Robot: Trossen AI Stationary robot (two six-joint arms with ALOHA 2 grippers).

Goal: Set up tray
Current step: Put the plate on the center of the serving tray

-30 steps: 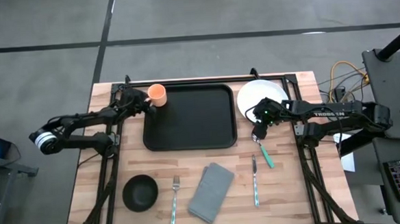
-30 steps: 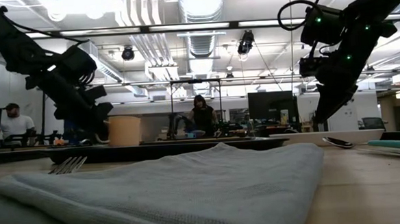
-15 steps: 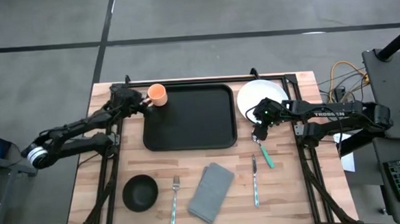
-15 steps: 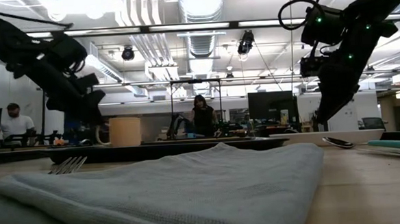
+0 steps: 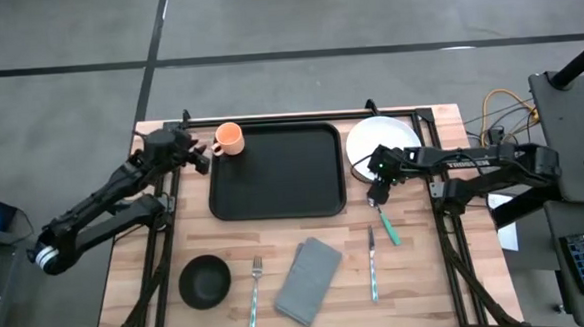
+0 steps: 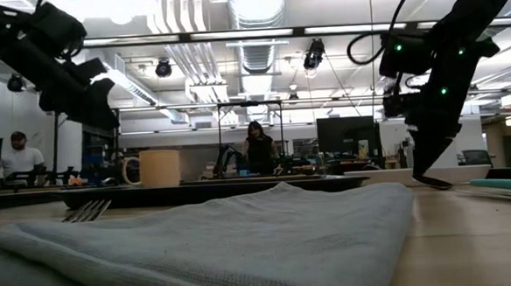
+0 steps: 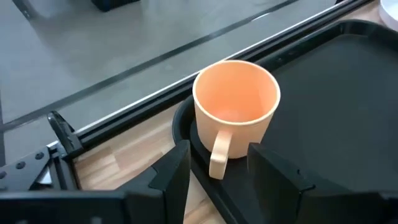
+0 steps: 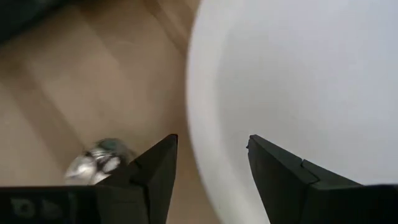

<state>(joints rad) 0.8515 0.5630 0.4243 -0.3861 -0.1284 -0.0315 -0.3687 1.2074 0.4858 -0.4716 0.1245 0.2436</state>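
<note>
The black tray (image 5: 276, 174) lies at the table's far middle. An orange cup (image 5: 230, 139) stands upright on its base in the tray's far left corner (image 7: 186, 124), handle toward my left gripper. My left gripper (image 5: 202, 152) hangs open just left of the cup and above the table, clear of the handle (image 7: 219, 158). My right gripper (image 5: 375, 189) points steeply down, open, over the near left rim of the white plate (image 5: 383, 141); in the right wrist view the rim (image 8: 202, 124) runs between its fingers. The bowl (image 8: 96, 165) of a green-handled spoon (image 5: 387, 224) lies beside it.
On the near half of the table lie a black bowl (image 5: 205, 281), a fork (image 5: 255, 291), a folded grey napkin (image 5: 308, 280) and a knife (image 5: 372, 264). Black frame rails (image 5: 300, 117) run along the table's far and side edges. People sit in the room behind.
My left gripper has let go of the cup's handle, risen and drawn back toward the table's left edge. The cup stays upright in the tray's corner. My right gripper has tipped its fingers a little lower at the plate's rim.
</note>
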